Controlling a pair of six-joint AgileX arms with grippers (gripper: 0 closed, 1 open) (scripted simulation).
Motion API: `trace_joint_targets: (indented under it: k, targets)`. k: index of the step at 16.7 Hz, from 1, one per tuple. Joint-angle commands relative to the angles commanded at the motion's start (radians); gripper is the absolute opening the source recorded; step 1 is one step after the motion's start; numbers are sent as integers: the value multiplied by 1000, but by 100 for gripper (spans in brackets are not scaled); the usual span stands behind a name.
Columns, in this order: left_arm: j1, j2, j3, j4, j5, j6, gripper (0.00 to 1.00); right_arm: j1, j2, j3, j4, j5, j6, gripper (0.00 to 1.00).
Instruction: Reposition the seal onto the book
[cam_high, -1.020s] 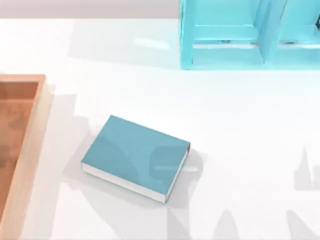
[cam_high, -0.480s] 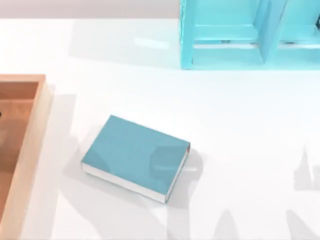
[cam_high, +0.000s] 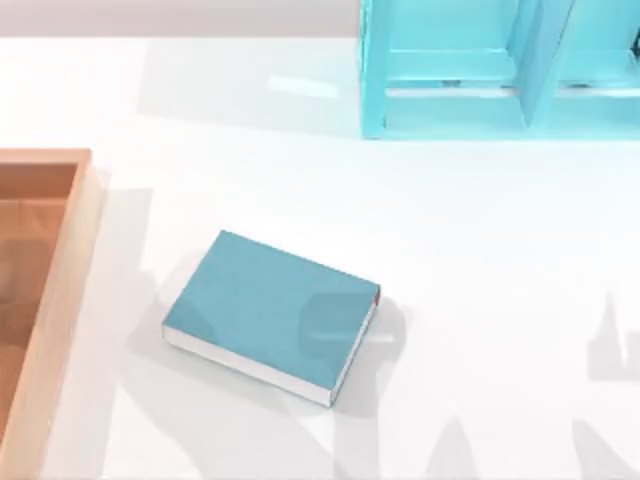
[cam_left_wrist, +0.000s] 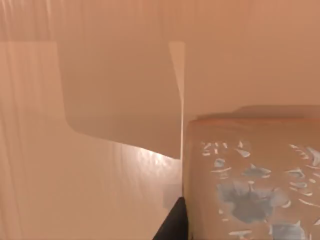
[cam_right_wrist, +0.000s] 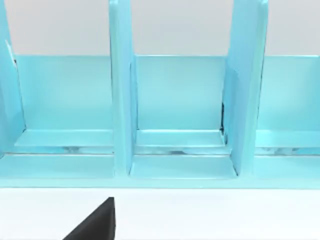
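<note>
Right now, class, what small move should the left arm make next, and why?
Probably ease the left pincer around the seal inside the wooden tray: the block sits right beside it, and the book has a bare cover. The right pincer hangs by the shelf.

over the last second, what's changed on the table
Almost nothing. A small dark spot at the left edge of the wooden tray, seen half a second ago, is gone, and the shading on the tray floor has shifted a little. The book and the cyan shelf unit lie exactly as before.
</note>
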Motion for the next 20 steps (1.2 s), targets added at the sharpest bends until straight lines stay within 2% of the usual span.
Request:
trace_joint_targets:
  k: [5, 6, 15, 20]
  targets:
    - [0, 0, 0, 0, 0, 0, 2, 0, 0, 0, 0, 0, 0, 100]
    - [0, 0, 0, 0, 0, 0, 0, 0, 0, 0, 0, 0, 0, 100]
    - [-1, -2, 2, -2, 1, 0, 0, 0, 0, 0, 0, 0, 0, 100]
    - [30, -4, 94, -106, 10, -46, 0, 0, 0, 0, 0, 0, 0, 100]
